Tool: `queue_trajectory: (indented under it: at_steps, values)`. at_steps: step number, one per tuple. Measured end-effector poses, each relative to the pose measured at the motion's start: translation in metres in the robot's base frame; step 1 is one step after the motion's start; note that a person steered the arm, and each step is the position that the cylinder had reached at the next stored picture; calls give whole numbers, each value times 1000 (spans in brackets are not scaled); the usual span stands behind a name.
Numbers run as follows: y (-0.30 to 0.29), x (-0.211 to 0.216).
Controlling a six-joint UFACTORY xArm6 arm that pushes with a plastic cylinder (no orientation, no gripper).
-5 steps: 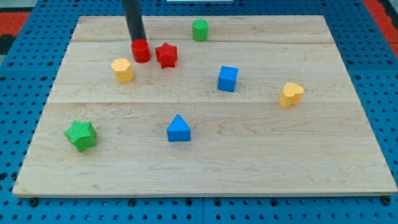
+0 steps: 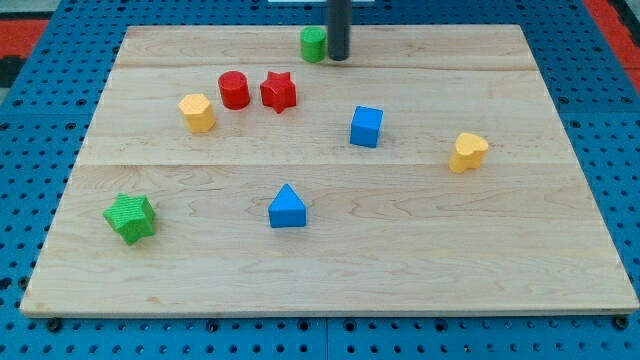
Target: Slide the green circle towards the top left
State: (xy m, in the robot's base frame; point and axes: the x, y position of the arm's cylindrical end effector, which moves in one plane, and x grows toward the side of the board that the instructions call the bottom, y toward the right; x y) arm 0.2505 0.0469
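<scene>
One green circle (image 2: 313,43) seemingly touching my tip (image 2: 338,58).

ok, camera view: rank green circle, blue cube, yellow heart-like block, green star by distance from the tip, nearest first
1. Green circle block: just to the view's left of my tip.
2. Blue cube: toward the view's bottom, slightly right.
3. Yellow heart-shaped block: far right.
4. Green star block: bottom left, farthest.
</scene>
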Motion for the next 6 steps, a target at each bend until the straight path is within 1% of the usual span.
queue_trajectory:
  at_steps: [1, 3, 4, 6]
  values:
    - [-4, -24]
    - [-145, 2]
    - [-163, 2]
    - [-159, -6]
